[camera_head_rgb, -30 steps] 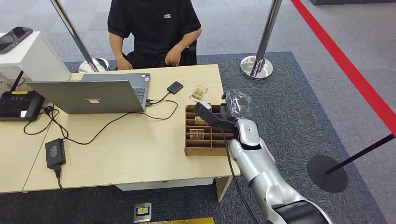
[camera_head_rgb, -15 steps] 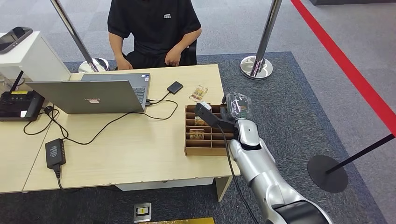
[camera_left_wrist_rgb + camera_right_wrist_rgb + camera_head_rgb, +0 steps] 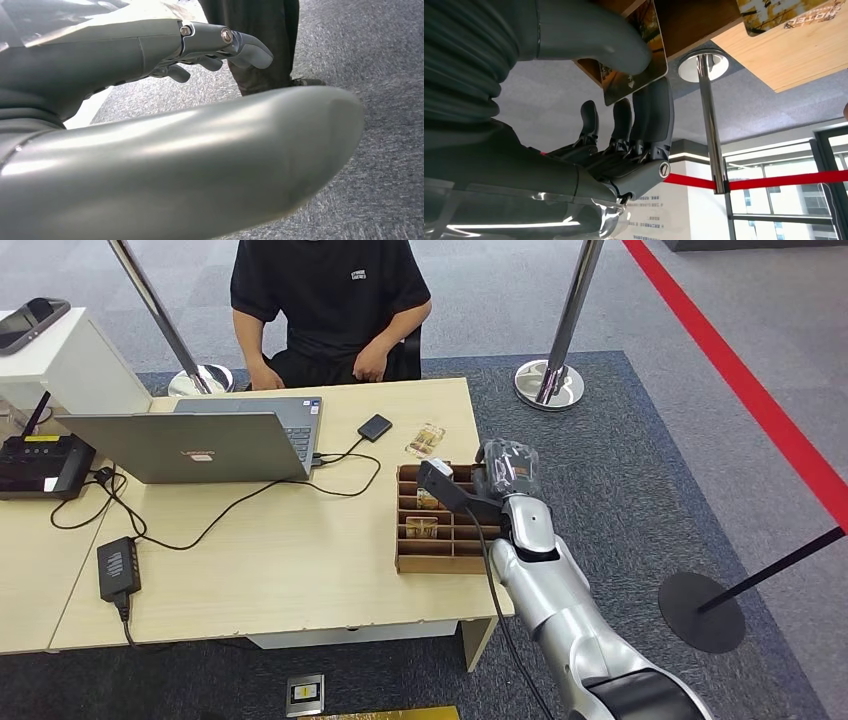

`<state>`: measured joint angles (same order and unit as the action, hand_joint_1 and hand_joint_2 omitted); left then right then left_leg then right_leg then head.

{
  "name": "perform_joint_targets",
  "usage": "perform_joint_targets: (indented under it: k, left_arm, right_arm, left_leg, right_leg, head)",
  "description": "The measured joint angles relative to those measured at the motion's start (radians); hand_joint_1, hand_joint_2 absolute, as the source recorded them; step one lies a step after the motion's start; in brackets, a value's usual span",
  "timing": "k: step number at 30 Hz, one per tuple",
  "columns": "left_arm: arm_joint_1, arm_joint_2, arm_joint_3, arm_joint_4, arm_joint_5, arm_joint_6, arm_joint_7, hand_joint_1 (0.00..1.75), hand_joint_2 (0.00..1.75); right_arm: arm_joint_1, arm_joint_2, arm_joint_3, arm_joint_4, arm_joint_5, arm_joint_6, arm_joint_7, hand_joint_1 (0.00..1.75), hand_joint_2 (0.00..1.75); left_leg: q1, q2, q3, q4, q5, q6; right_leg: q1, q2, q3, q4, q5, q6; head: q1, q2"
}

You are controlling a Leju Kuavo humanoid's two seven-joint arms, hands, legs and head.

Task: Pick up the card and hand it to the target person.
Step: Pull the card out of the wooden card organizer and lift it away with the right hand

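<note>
Grey thumb and darker fingers (image 3: 651, 112) of the right hand (image 3: 505, 468) pinch a card (image 3: 636, 55) between them in the right wrist view, the thumb pressed on one face and the fingers behind the other. So the card is in the grip, at the far right corner of the brown divided cardboard box (image 3: 440, 558) that sits near the right end of the desk (image 3: 280, 560). Whether the card is fully clear of its slot I cannot tell.

The step in hand, as I judge it, is drawing the card out. To do it well, keep the pinch firm and lift straight up along the slot, so the card's edge does not catch a divider and drag the light box. Only a narrow part of the card seems to be between thumb and fingers, so any twist could let it slip.

Once it is free, the card should be carried toward the person in the black shirt (image 3: 330, 290) seated at the far side of the desk, passing above the loose card (image 3: 427, 439) and the small black device (image 3: 375, 427) lying beyond the box.

Left hand (image 3: 220, 47) hangs beside the robot over grey carpet, fingers loosely apart and holding nothing.
</note>
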<state>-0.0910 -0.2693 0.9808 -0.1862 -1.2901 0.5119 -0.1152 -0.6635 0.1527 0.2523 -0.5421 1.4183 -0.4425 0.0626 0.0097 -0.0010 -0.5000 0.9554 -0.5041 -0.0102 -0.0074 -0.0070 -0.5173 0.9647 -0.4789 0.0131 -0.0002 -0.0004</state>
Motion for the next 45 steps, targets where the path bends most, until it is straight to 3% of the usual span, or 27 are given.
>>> perform_joint_targets:
  k: [4, 8, 27, 45]
  left_arm:
    - [0.000, 0.000, 0.000, 0.000, -0.003, -0.001, 0.000, 0.00, 0.00]
    - [0.000, 0.000, 0.000, 0.000, -0.004, -0.001, 0.000, 0.00, 0.00]
    - [-0.003, 0.000, -0.001, 0.000, -0.013, -0.002, 0.008, 0.00, 0.00]
    - [-0.004, 0.000, -0.002, 0.000, -0.013, -0.001, 0.011, 0.00, 0.00]
  right_arm:
    - [0.000, -0.001, 0.000, 0.000, 0.000, 0.004, 0.000, 1.39, 1.75]
    - [0.000, -0.002, -0.001, 0.000, 0.000, 0.006, 0.000, 1.42, 1.75]
    - [0.002, -0.003, -0.002, -0.028, 0.009, 0.030, -0.019, 1.46, 1.75]
    - [0.056, -0.013, 0.008, -0.204, 0.000, 0.114, -0.053, 1.41, 1.75]
  left_leg:
    - [0.000, 0.000, 0.000, 0.000, 0.000, 0.000]
    - [0.000, 0.000, 0.000, 0.000, 0.000, 0.000]
    - [0.000, 0.000, 0.001, 0.000, 0.002, -0.001]
    - [0.000, 0.000, 0.000, 0.000, 0.002, 0.000]
  right_leg:
    - [0.000, 0.000, 0.000, 0.000, 0.000, 0.000]
    - [0.000, 0.000, 0.000, 0.000, 0.000, 0.000]
    - [0.000, 0.000, 0.000, 0.000, 0.001, -0.001]
    - [0.000, 0.000, 0.000, 0.000, 0.002, -0.001]
  head:
    - [0.000, 0.000]
    - [0.000, 0.000]
    - [0.000, 0.000]
    - [0.000, 0.000]
